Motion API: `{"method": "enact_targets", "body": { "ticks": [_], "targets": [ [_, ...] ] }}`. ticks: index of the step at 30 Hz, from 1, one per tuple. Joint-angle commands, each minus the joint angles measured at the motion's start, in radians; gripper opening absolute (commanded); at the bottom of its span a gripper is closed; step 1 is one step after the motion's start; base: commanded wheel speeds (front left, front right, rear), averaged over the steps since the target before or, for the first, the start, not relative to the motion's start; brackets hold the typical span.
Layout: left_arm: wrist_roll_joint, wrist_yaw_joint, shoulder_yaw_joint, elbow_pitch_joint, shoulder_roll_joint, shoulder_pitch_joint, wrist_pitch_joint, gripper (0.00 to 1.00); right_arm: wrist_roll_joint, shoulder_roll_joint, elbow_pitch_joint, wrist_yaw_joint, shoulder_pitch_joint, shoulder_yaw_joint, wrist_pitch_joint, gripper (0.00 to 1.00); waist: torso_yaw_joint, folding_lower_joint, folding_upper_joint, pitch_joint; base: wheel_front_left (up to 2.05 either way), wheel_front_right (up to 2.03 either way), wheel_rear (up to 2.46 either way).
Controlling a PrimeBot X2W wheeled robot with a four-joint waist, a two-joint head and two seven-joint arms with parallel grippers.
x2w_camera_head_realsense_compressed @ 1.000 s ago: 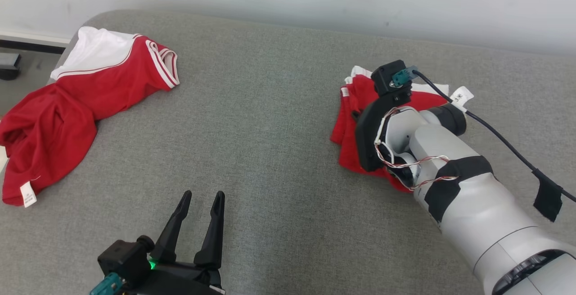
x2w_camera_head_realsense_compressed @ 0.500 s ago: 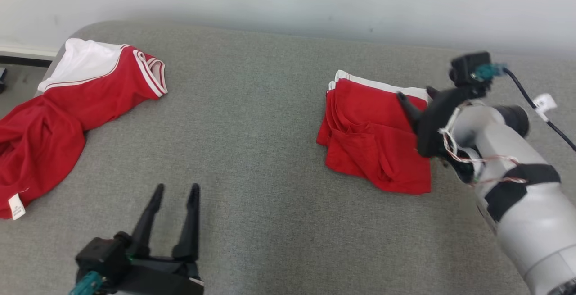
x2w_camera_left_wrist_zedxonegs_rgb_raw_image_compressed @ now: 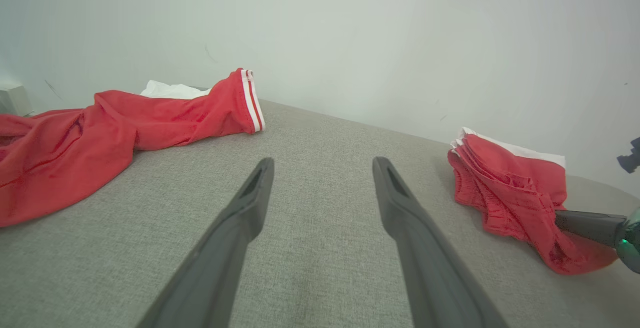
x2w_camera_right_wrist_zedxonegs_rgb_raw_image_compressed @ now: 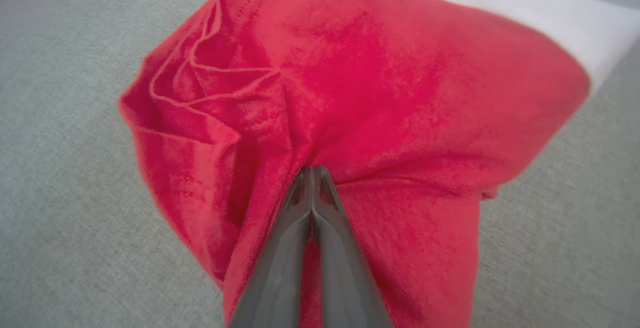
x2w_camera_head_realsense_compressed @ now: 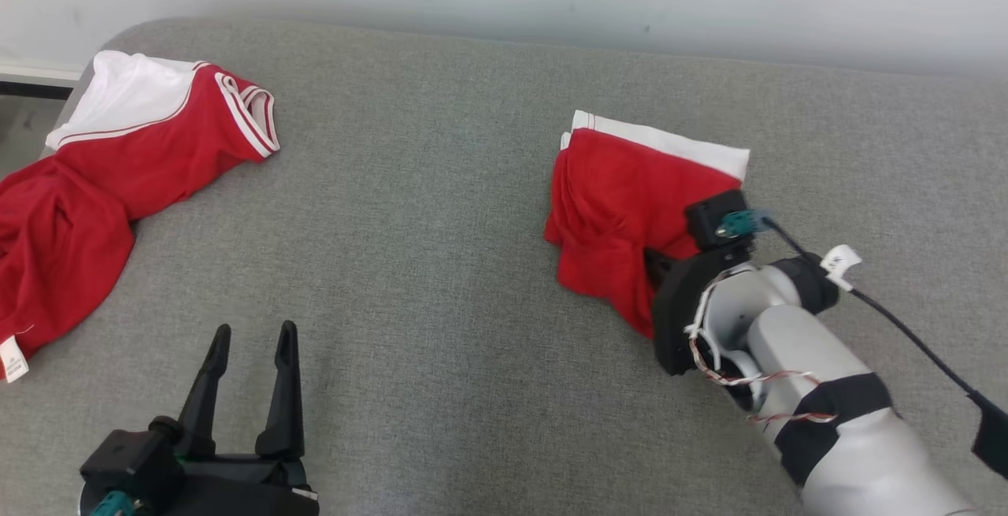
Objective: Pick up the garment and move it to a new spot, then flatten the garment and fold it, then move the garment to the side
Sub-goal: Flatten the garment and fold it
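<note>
Two garments lie well apart on the grey cloth-covered counter (x2w_camera_head_realsense_compressed: 441, 224) in the head view: a loose garment (x2w_camera_head_realsense_compressed: 118, 169) sprawled at the far left, and the folded garment (x2w_camera_head_realsense_compressed: 622, 193), a red packet with a white band along its far edge, right of the middle. The right arm (x2w_camera_head_realsense_compressed: 787, 343) reaches onto the packet's near corner. The left tool (x2w_camera_head_realsense_compressed: 254, 331) hovers at the lower left, fingers spread wide and holding nothing.

From the left wrist, the left tool's own fingers stand far apart over bare cloth cover. Off to the right, the right tool (x2w_camera_left_wrist_zedxonegs_rgb_raw_image_compressed: 560, 216) meets the near edge of the folded garment, whose stacked layers show at its left side.

From the right wrist, the right tool's fingers are pressed together, with red fabric puckered around their tips, so it looks pinched on the folded garment.

The garment is likely light, soft and limp. A pinch on the top layer alone could pull the fold open. Catching all the layers at the near edge and sliding it low should keep the packet together, though the rough cover may drag at the bottom layer.
</note>
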Motion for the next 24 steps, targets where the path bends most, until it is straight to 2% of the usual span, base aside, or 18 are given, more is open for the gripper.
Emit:
{"method": "enact_targets", "body": {
  "ticks": [1,6,13,16,24],
  "targets": [
    [-0.002,-0.001,-0.003,-0.005,-0.006,0.011,-0.002,1.0,-0.013,0.012,-0.022,-0.002,0.023,0.009,0.011,0.0,0.001,0.0,-0.0001,-0.001,0.0,0.0,0.0],
    [-0.006,-0.006,-0.014,-0.003,-0.012,0.011,0.0,1.0,-0.074,0.033,-0.118,-0.002,0.055,-0.006,0.06,0.0,0.002,0.0,-0.0001,-0.006,0.0,0.0,0.0],
    [-0.013,-0.015,-0.031,0.002,-0.017,0.006,0.002,1.0,-0.247,0.002,-0.215,-0.002,0.107,-0.173,0.14,0.0,0.004,0.0,-0.0001,-0.019,0.0,0.0,0.0],
    [-0.016,-0.018,-0.033,0.007,-0.018,0.013,0.001,1.0,-0.283,0.021,-0.275,-0.002,0.141,-0.221,0.167,0.0,0.002,0.0,-0.0001,-0.025,0.0,0.0,0.0],
    [-0.022,-0.019,-0.038,0.014,-0.017,0.006,0.002,1.0,-0.344,0.062,-0.41,-0.002,0.188,-0.249,0.205,0.0,0.002,0.0,-0.0001,-0.031,0.0,0.0,0.0]
  ]
}}
